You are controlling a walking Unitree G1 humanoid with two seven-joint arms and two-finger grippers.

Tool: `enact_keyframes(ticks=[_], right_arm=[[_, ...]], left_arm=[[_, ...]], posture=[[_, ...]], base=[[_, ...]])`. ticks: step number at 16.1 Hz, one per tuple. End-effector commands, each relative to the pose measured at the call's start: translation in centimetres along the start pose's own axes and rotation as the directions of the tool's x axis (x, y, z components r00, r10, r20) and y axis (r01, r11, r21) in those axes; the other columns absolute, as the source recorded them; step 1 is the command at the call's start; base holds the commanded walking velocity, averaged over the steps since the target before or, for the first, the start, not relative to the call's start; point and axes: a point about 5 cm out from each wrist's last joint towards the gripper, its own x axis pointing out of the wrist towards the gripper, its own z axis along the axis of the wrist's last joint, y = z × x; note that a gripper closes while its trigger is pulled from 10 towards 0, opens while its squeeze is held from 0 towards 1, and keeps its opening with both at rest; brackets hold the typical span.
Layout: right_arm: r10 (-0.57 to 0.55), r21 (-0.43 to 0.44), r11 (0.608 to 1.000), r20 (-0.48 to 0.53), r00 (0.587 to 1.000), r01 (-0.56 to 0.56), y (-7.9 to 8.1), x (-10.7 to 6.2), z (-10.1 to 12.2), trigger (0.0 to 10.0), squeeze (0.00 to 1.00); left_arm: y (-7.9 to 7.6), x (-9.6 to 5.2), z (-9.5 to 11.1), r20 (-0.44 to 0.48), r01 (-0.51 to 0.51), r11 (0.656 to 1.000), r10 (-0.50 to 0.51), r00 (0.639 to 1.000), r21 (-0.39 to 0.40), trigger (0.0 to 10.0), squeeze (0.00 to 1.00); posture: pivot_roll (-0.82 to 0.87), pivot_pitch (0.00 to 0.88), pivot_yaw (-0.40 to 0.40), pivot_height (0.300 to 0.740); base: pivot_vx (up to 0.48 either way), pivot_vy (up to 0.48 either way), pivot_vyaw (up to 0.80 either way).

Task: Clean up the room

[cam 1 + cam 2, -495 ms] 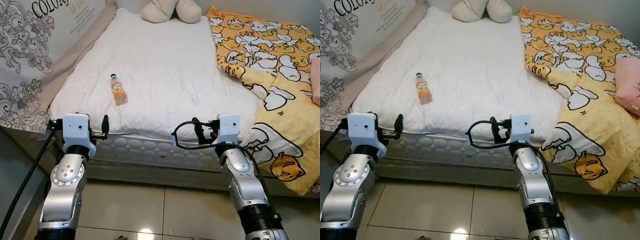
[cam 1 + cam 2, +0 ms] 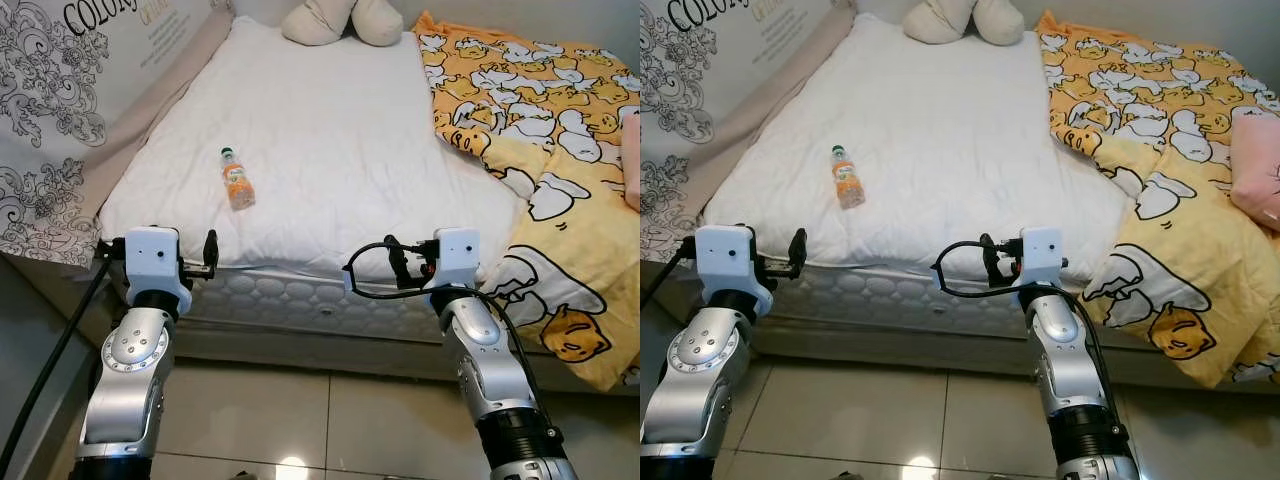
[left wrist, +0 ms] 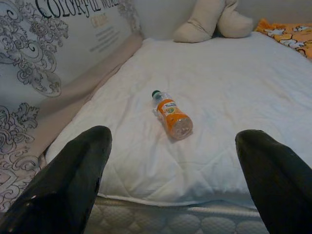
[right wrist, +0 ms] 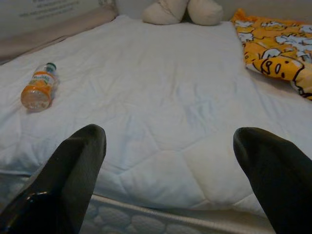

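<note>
Our left gripper [image 3: 173, 183] and right gripper [image 4: 168, 178] both hover at the bed's near edge, fingers spread wide and holding nothing. Before us lies the bed [image 2: 330, 140] with its white quilted cover; a yellow duck-print blanket [image 2: 530, 130] drapes its right side. A small orange bottle [image 2: 237, 180] lies on its side on the cover, beyond the left gripper.

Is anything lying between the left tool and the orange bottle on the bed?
Nothing visible does. The left tool is open at the mattress edge, and only bare white mattress lies between it and the orange bottle, which rests on its side ahead of the tool.
</note>
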Motion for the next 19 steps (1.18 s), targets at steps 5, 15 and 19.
enact_keyframes(ticks=[5,15,19], right_arm=[[0.033,-0.015,0.999,0.031,0.999,-0.033,0.6,0.5,0.7,10.0,0.00],[0.031,0.018,0.999,0.118,0.993,-0.033,0.6,0.5,1.8,10.0,0.00],[0.026,-0.003,1.000,0.086,0.996,-0.026,0.4,0.5,1.3,10.0,0.00]], left_arm=[[-0.7,0.5,0.3,0.016,0.028,0.999,-0.028,0.999,0.019,10.0,0.00],[-1.2,0.5,1.2,0.078,0.033,0.998,-0.029,0.996,-0.048,10.0,0.00],[-1.1,0.5,0.8,0.059,0.037,0.998,-0.035,0.998,-0.041,10.0,0.00]], posture=[[-0.03,0.000,-0.013,0.740],[-0.03,0.000,-0.012,0.740],[-0.03,0.000,-0.011,0.740]], base=[[0.000,0.000,0.00],[0.000,0.000,0.00],[0.000,0.000,0.00]])
